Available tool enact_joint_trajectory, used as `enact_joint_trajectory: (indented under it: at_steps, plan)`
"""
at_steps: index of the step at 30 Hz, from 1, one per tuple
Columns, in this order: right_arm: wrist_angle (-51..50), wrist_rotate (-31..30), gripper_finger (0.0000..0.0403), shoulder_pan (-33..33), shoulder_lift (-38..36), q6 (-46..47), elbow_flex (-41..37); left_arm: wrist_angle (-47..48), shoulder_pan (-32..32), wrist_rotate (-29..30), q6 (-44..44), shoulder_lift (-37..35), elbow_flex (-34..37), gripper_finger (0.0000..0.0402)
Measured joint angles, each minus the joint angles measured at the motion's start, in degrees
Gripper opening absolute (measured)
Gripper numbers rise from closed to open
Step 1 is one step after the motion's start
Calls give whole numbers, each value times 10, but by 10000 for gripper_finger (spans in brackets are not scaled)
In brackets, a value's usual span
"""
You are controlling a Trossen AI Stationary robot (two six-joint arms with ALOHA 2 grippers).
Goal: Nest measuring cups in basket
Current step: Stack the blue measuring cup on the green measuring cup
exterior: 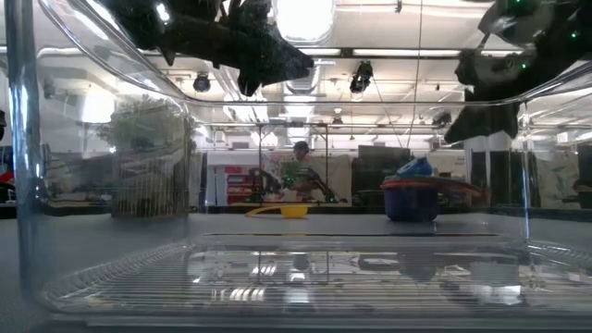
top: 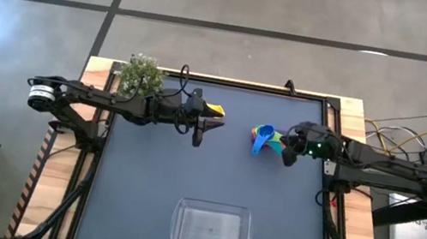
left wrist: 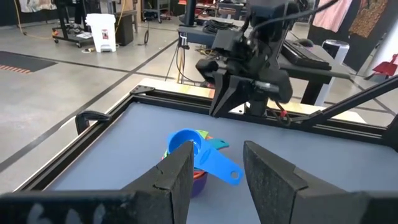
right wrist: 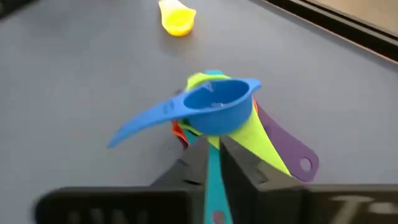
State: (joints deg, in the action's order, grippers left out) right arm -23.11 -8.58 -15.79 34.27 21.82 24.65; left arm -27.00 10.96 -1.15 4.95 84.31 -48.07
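Your right tool (right wrist: 213, 163) has its fingers nearly closed on nothing, above the teal handle (right wrist: 213, 186) that sticks out of the stack of nested cups (top: 266, 137), which sits on the desk (top: 143, 177) toward the right of its far half; the blue cup (right wrist: 214, 107) rides on top, with green and purple handles fanning out beneath it. Once you have a grip, lift slowly and keep the stack level, since the blue cup looks loosely seated and could tip off. Carry it toward the basket (top: 212, 228), which lies at the near edge and well apart from the stack, and lower it fully inside before releasing. Your left tool (left wrist: 214, 180) hovers with its fingers apart near the lone yellow cup (top: 215, 109); keep it clear of the right arm's path.
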Motion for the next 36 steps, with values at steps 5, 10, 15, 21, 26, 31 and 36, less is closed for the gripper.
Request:
enact_joint_trajectory:
  at_steps: [5, 10, 15, 21, 26, 31, 36]
  plan:
    - [12, -6, 9, -12, 4, -7, -29, 0, 0, 0, 0, 0, 0, 123]
    - [80, -5, 8, -22, 20, -19, -59, 0, 0, 0, 0, 0, 0, 123]
    - [121, -5, 8, -37, 55, -34, -62, 0, 0, 0, 0, 0, 0, 123]
    - [168, -3, 8, -56, 121, -54, -62, 0, 0, 0, 0, 0, 0, 123]
    - [238, 23, 8, -68, 184, -64, -62, 0, 0, 0, 0, 0, 0, 123]
    - [273, 43, 8, -76, 215, -68, -61, 1, 0, 1, 0, 0, 0, 123]
    - [217, 46, 8, -75, 200, -75, -40, 15, 0, 1, 0, 0, 0, 123]
